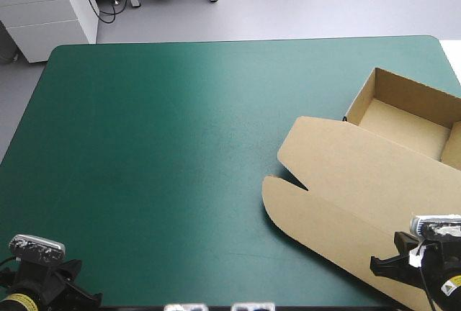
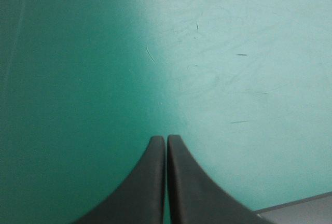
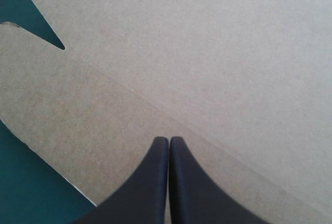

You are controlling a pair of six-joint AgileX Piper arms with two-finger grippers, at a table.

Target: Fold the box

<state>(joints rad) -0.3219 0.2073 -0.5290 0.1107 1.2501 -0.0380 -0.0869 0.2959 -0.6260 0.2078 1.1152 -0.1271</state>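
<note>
Currently, brown box [image 1: 338,160] at right of frame on teal-green cover [image 1: 166,152], tray [image 1: 403,127] open at upper right, lid [image 1: 346,196] flat toward lower right, left gripper [image 2: 166,138] fingers [image 2: 140,193] pressed together over bare cover, right gripper [image 3: 169,139] likewise pressed together above lid.

At the desk's [image 1: 180,145] right edge the box [image 1: 410,91] is cut off by the high view, its tray's right wall only partly seen. The lid's [image 1: 346,174] near-right corner lies hidden under the right arm [image 1: 436,271].
</note>
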